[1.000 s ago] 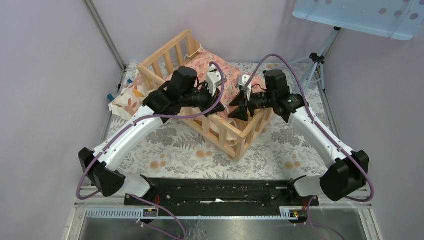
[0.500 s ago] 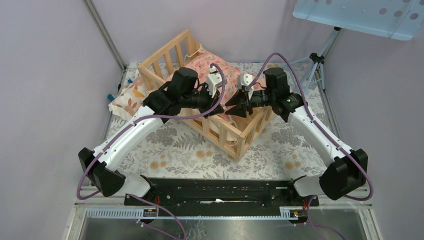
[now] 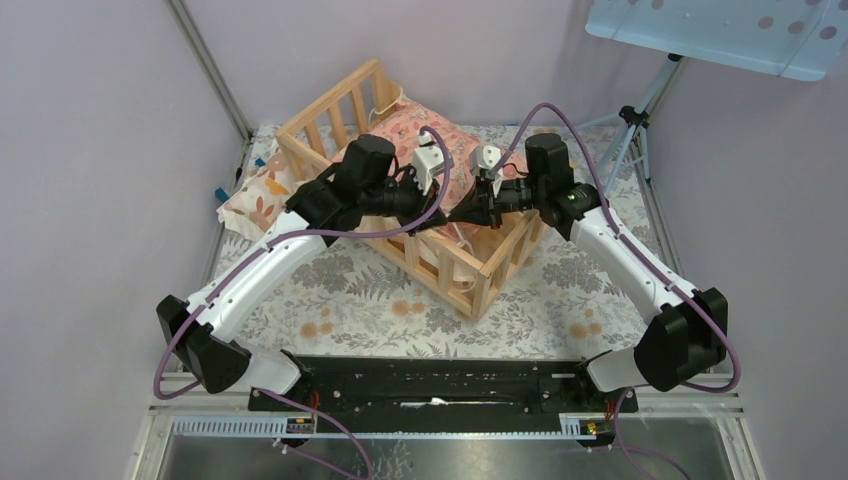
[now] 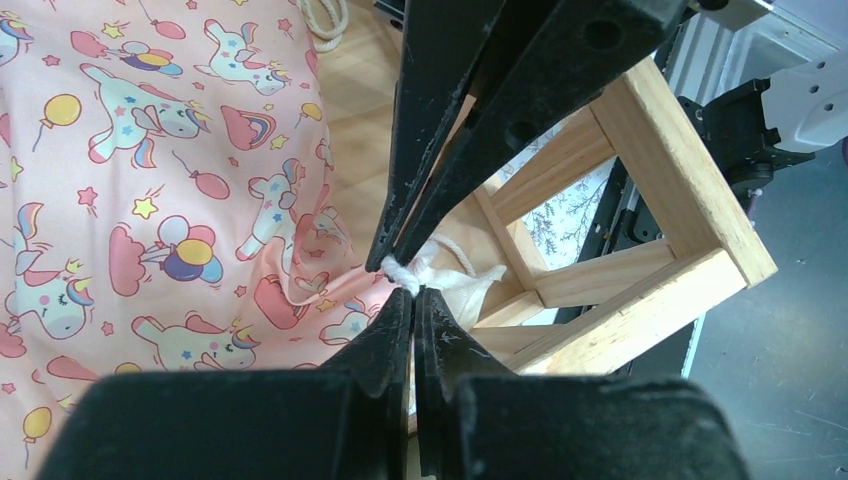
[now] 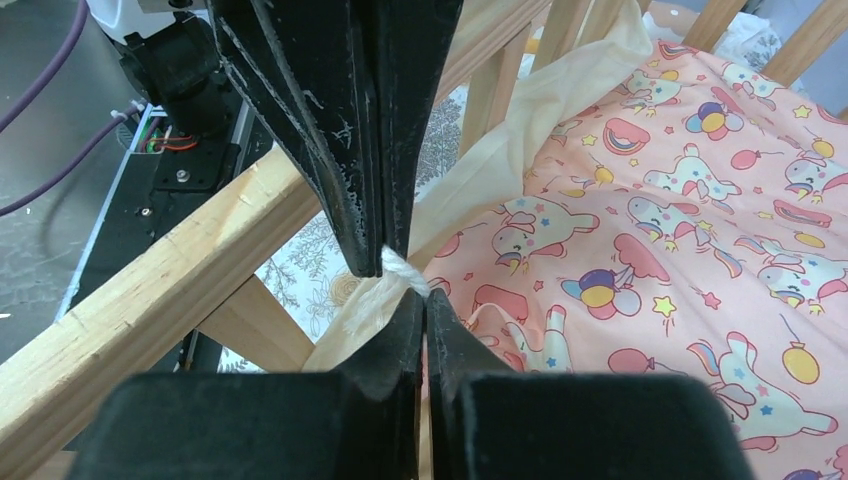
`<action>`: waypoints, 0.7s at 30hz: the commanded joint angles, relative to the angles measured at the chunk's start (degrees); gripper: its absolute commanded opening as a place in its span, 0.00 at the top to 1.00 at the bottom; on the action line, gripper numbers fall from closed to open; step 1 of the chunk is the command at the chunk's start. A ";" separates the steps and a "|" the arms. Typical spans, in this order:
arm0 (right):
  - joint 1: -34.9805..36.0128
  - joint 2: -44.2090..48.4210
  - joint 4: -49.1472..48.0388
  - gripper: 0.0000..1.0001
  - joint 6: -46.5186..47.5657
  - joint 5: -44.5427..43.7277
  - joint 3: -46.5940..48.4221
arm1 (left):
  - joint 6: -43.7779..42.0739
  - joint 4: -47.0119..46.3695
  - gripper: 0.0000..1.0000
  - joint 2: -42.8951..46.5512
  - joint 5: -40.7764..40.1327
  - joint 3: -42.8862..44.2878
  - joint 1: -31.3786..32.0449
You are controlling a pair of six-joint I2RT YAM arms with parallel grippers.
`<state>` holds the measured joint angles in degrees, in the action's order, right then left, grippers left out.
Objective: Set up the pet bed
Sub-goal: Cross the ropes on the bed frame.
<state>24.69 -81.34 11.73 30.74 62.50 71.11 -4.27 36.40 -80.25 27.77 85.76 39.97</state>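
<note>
The wooden pet bed [image 3: 500, 262] stands at an angle on the table with the pink unicorn cushion [image 3: 410, 130] lying in it. Both grippers meet tip to tip over the bed's near side. My left gripper [image 4: 413, 293] is shut on a white tie cord [image 4: 405, 272] at the cushion's cream edge. My right gripper [image 5: 423, 298] is shut on the same cord [image 5: 400, 268], right against the left one. From above, the left gripper [image 3: 440, 218] and the right gripper [image 3: 456, 215] touch. A wooden rail [image 4: 680, 170] runs just beside them.
A small cream pillow with orange leaves [image 3: 255, 195] lies outside the bed at the left. A floral cloth [image 3: 560, 300] covers the table. A tripod [image 3: 635, 125] and a pale blue board [image 3: 730, 30] stand at the back right. A metal post [image 3: 210, 70] rises at the back left.
My right gripper moved left to the left gripper's tips and went from open to shut on the cord. The left arm stayed still.
</note>
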 commanded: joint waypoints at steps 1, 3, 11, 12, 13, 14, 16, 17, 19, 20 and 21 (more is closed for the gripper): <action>-0.17 0.52 -1.54 1.00 0.73 -1.97 1.59 | -0.14 -2.62 0.96 2.54 -0.67 0.74 -0.33; -0.17 1.22 -0.88 1.00 1.62 -2.82 1.25 | 0.44 -3.45 0.79 3.28 -1.91 0.16 -0.39; -0.12 1.77 6.63 1.00 9.62 -4.97 2.97 | 4.15 -8.55 0.37 8.00 -6.68 -2.28 -1.19; -0.16 1.58 8.41 1.00 11.14 -5.01 3.76 | 5.60 -9.33 0.36 8.65 -8.15 -2.65 -1.32; -0.12 1.30 10.19 1.00 12.81 -4.84 4.37 | 6.94 -10.00 0.35 9.61 -9.53 -3.21 -1.37; -0.14 0.99 12.20 1.00 14.74 -4.47 5.25 | 8.23 -10.81 0.34 10.71 -11.54 -4.00 -1.46; -0.16 0.21 16.39 1.00 18.82 -3.48 6.97 | 11.16 -12.29 0.31 13.28 -16.13 -6.12 -1.47; -0.17 -0.19 18.47 1.00 20.95 -2.87 7.97 | 12.11 -12.66 0.30 14.59 -17.91 -7.30 -1.48; -0.17 -1.32 23.26 1.00 25.49 -1.13 10.05 | 12.96 -12.50 0.28 17.04 -20.48 -8.91 -1.51; -0.17 -2.03 26.09 1.00 28.02 0.02 11.46 | 13.31 -12.23 0.28 18.20 -21.34 -9.53 -1.55; -0.11 -3.10 28.84 1.00 30.37 0.98 12.80 | 13.59 -11.90 0.28 19.27 -22.03 -10.10 -1.56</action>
<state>24.69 -82.00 28.67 48.95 58.81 78.17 5.48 28.14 -65.54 13.13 77.60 38.76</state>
